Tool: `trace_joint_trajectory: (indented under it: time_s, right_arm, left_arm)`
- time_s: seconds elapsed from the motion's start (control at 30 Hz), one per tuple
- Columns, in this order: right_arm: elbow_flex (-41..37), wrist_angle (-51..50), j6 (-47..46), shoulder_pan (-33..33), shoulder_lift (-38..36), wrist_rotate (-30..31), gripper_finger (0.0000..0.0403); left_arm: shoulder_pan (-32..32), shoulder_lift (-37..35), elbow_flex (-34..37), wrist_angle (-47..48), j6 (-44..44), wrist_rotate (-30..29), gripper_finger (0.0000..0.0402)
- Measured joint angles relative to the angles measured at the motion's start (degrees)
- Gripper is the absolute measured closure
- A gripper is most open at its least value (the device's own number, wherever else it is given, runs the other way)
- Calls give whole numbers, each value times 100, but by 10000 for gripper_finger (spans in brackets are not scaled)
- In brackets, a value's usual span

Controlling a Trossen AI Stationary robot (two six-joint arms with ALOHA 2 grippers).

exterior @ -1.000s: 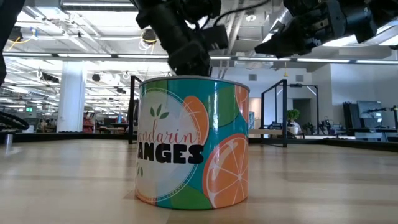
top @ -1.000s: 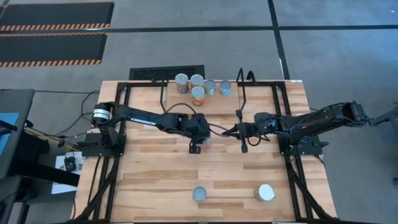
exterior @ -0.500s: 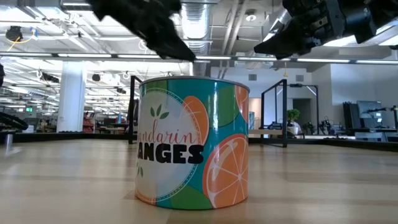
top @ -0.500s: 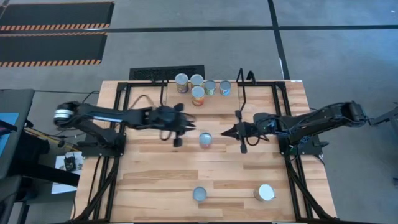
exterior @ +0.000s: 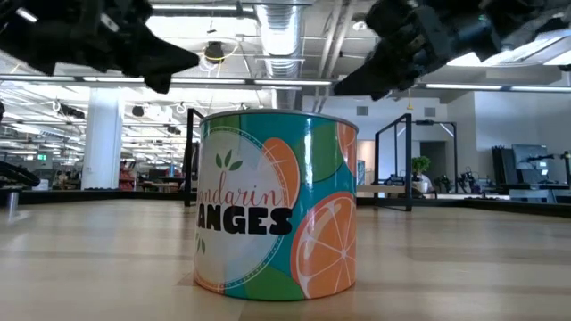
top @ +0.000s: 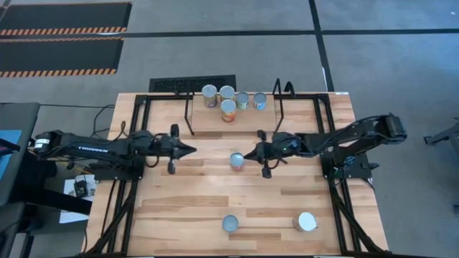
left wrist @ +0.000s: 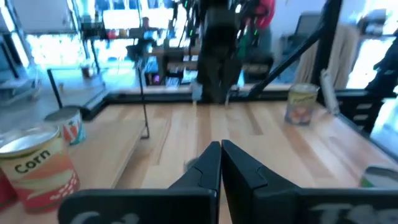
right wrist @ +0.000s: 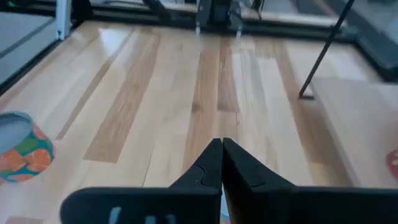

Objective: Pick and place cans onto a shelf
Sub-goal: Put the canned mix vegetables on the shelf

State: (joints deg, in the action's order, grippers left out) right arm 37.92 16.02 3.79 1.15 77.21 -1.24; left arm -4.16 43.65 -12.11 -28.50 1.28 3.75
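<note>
One can [top: 237, 160] stands upright on its base mid-table, between my two grippers and touched by neither. My left gripper [top: 188, 150] is shut and empty to its left, pointing at it. My right gripper [top: 247, 155] is shut and empty, its tip just right of the can and raised above the table [exterior: 343, 87]. The shelf [top: 251, 120] lies at the far middle with several cans [top: 228, 109] standing on it. A corn-labelled can [left wrist: 37, 165] shows in the left wrist view. A mandarin-orange can [exterior: 277, 205] fills the low view.
Two more cans [top: 230, 223] [top: 306, 222] stand near the table's front edge. Black wire frames [top: 278, 107] rise at both ends of the shelf. Bare tabletop [top: 179, 201] lies at the near left. Black metal rails run along the table's sides.
My left gripper has drawn back from the middle can toward the table's left edge, leaving the can standing upright where it was. My right gripper has moved toward the table's left edge, closer to that can.
</note>
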Motion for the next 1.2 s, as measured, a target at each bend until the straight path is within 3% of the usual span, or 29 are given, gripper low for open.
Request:
trace_joint_trajectory:
  time_s: [0.23, 0.47, 0.67, 0.9, 1.2]
  right_arm:
    - [815, -1346, -98, 37, 754, 0, 315]
    - [1737, -2766, 184, 42, 1596, 7, 248]
    - [2262, -3300, 496, 39, 2146, 215, 234]
    - [2515, -3404, 899, 37, 2535, 342, 269]
    - [2557, -3688, 879, 34, 2452, 336, 386]
  left_arm:
    - [0, -789, 848, -724, -24, 6, 401]
    - [0, -974, 1066, -703, -86, -18, 401]
    - [0, -930, 1091, -693, -57, -144, 401]
    - [0, -910, 1092, -679, 58, -313, 401]
    - [0, -906, 1092, -646, 104, -435, 401]
